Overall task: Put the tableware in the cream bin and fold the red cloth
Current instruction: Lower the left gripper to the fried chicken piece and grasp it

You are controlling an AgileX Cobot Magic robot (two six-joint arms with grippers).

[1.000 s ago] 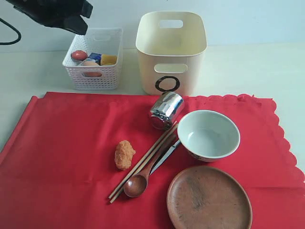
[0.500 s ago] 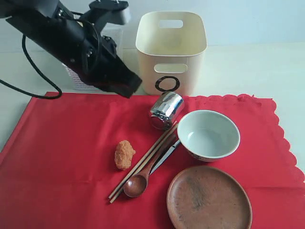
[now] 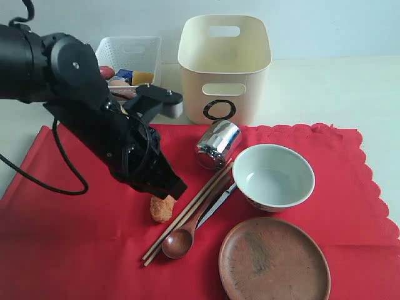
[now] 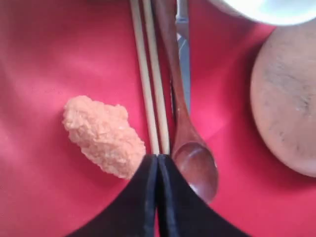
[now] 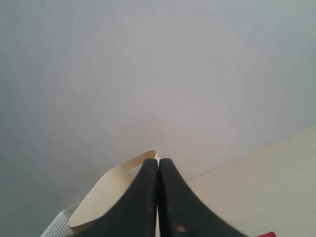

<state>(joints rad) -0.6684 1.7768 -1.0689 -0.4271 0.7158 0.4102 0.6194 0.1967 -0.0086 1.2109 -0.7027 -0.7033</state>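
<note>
The left hand (image 3: 174,189), shut on nothing, has just been swung down from beside the cream bin (image 3: 224,69) to the fried nugget (image 3: 163,209) in front of it, so clearing is judged barely begun, with steel cup (image 3: 219,144), bowl (image 3: 273,177), plate (image 3: 274,259), spoon (image 3: 178,244) and chopsticks (image 3: 187,212) lying unbinned on the red cloth (image 3: 75,237) there.

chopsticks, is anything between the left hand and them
Nothing visible. The shut left hand is right over the chopsticks, with no object between. The fried nugget lies close on one side and the wooden spoon runs alongside the other, so both may crowd a grasp.
</note>
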